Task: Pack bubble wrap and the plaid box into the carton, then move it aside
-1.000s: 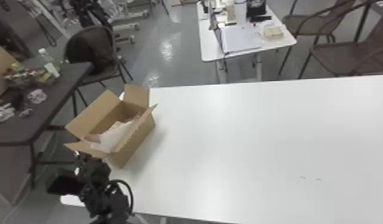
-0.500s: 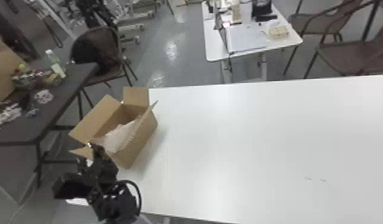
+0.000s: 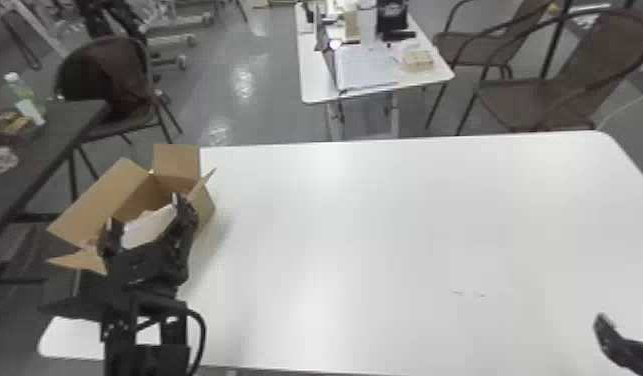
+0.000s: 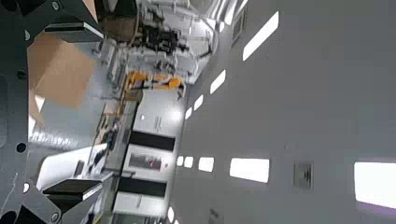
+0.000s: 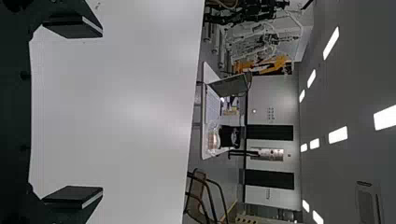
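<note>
Left tool (image 3: 143,210) moved forward to carton (image 3: 97,202); right tool (image 3: 616,345) entered head view. Both wide open, empty.

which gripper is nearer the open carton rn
Left. The left gripper is at the near end of the carton, overlapping it in the head view. The right gripper is well away, by the right part of the white table.

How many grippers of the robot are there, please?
2: the left gripper, by the carton at the left end of the white table, and the right gripper, toward the table's right side.
</note>
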You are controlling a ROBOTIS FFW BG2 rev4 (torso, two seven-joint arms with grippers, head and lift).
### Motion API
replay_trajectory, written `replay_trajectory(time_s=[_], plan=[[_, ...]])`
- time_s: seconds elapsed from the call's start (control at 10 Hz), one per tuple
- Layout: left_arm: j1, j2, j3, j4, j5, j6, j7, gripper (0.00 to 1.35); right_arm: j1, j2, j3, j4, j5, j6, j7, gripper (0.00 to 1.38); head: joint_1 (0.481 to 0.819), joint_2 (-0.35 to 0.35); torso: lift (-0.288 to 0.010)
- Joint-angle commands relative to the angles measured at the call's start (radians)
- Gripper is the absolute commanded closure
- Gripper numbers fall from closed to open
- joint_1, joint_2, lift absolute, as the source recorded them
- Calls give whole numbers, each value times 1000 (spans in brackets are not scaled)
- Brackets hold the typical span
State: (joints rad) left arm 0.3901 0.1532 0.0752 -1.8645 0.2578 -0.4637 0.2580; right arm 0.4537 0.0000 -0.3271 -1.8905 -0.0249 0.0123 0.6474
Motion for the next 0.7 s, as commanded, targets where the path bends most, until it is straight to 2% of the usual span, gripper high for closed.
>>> replay_trajectory(time_s=[0.0, 0.2, 0.3, 0.6], plan=[[24, -49, -6, -51, -100, 91, -100, 173, 26, 1, 42, -25, 19, -51, -26, 102, 695, 136, -102], [78, -132, 83, -55, -203, 135, -395, 179, 69, 1, 100, -16, 34, -135, -74, 101, 695, 60, -102], [119, -155, 109, -51, -244, 152, -468, 179, 96, 1, 122, 5, 34, -196, -101, 105, 695, 51, -102], [199, -153, 109, 34, -218, 115, -496, 179, 135, 1, 129, 63, 45, -321, -138, 105, 695, 74, -102]])
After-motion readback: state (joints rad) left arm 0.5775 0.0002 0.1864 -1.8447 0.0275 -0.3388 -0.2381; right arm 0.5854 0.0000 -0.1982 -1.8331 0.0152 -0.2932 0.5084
